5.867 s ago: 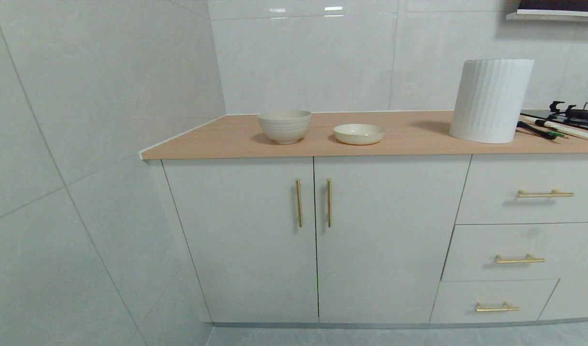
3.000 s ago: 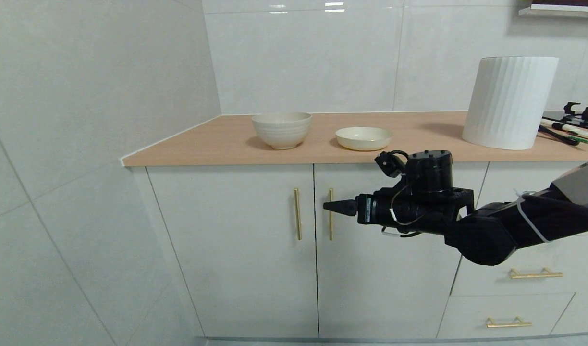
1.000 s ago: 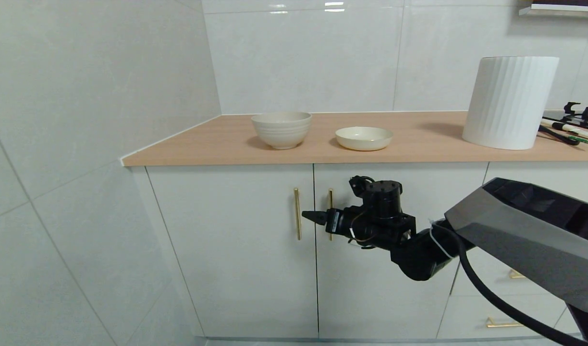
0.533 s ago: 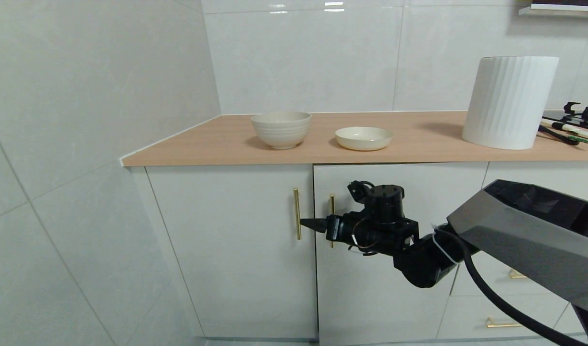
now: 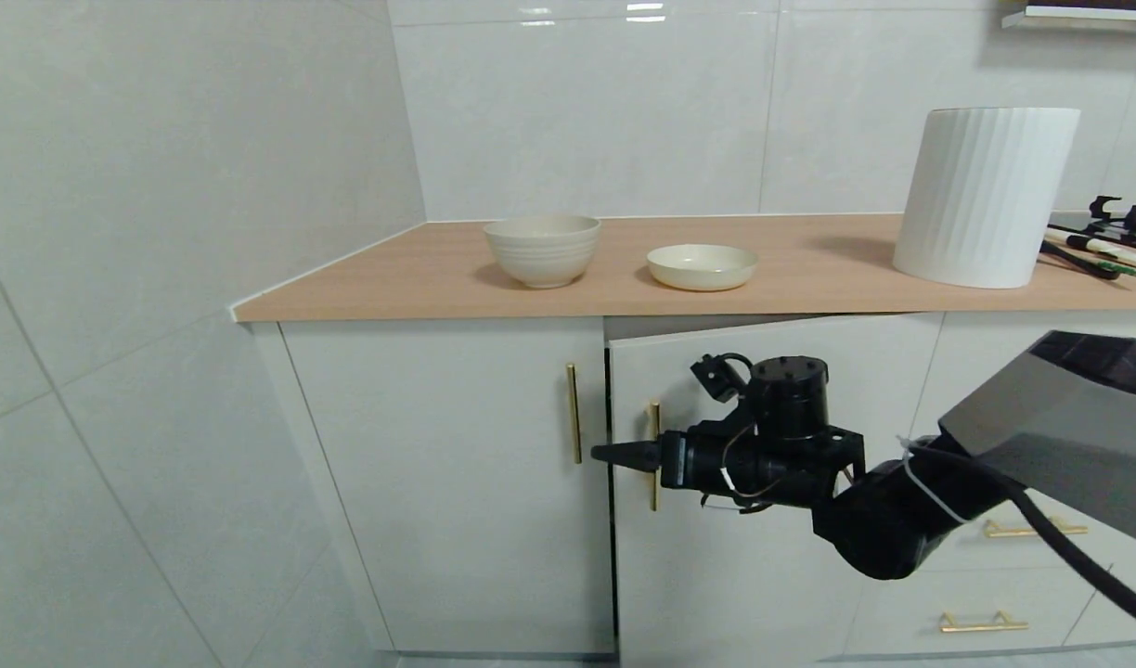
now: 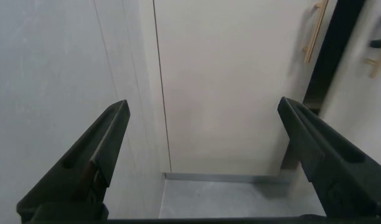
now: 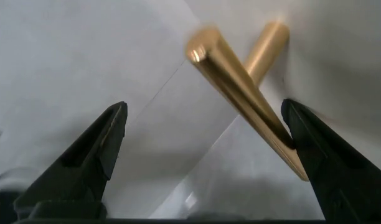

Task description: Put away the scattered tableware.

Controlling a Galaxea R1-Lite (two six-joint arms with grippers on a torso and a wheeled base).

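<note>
Your left gripper (image 6: 203,107) has its fingers spread wide with nothing between them, and it faces the lower part of the closed left door (image 6: 228,81). On the wooden countertop (image 5: 419,278), the ribbed beige bowl (image 5: 542,249) stands at eleven o'clock from your right gripper (image 5: 613,454). That gripper sits at the seam between the two cabinet doors, with its fingers wide apart and clamped on nothing. The gold handle (image 5: 654,422) of the right door (image 5: 716,575) runs between them, close against one finger, and you cannot tell whether it touches. The right door stands ajar, with a dark gap along its top and left edges. The shallow cream dish (image 5: 703,266) lies at one o'clock from the gripper, apart from the bowl. A ribbed white canister (image 5: 986,195) stands at two o'clock, with utensils (image 5: 1102,255) just beyond it.
</note>
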